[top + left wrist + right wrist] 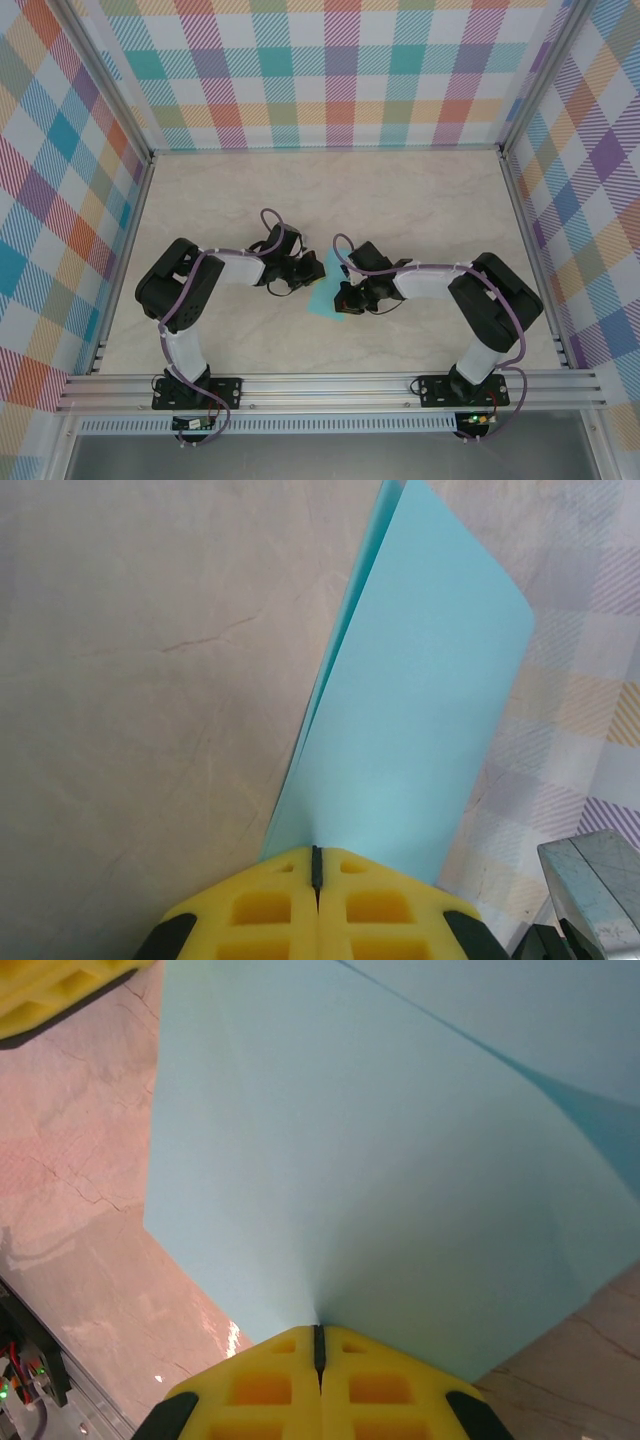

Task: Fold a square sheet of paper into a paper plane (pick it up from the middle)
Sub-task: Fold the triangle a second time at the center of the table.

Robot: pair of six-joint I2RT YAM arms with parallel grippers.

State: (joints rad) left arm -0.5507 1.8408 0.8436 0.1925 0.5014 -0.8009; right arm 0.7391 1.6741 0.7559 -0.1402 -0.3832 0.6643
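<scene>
Left wrist: paper (pixel 420 700) between jaws

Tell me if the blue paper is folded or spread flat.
Folded over, not flat: the paper shows two layers, pinched by the left gripper and right gripper.

Teal square sheet of paper (pixel 420 710), bent into two layers.

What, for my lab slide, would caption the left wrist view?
The left tool pinches the folded teal sheet of paper, marbled table beyond.
</scene>
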